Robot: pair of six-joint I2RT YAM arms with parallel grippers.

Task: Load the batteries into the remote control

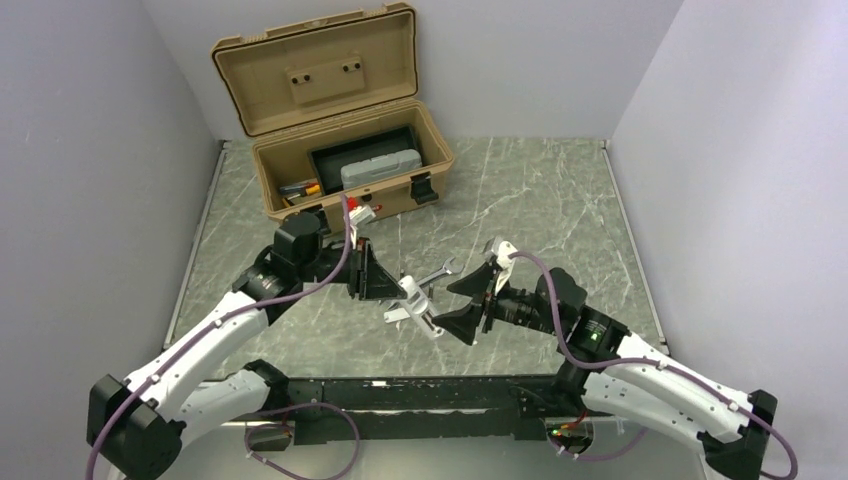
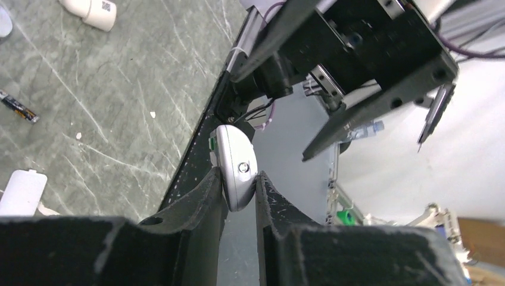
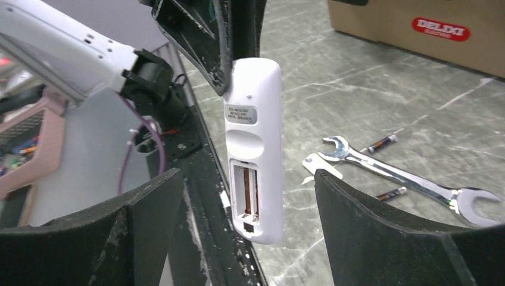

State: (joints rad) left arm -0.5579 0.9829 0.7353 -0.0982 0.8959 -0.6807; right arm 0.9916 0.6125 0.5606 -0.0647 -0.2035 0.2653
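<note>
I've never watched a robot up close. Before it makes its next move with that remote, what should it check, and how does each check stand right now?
1. Remote control secured by the left gripper: ok, jaws shut on one end of it.
2. Battery compartment uncovered and facing the right arm: ok, and it is empty.
3. Right gripper free to pick something up: ok, open and holding nothing.
4. Batteries in sight: ok, two lie on the table close to the wrench.
5. Which end of each battery is plus: cannot tell, too small to read.
</note>
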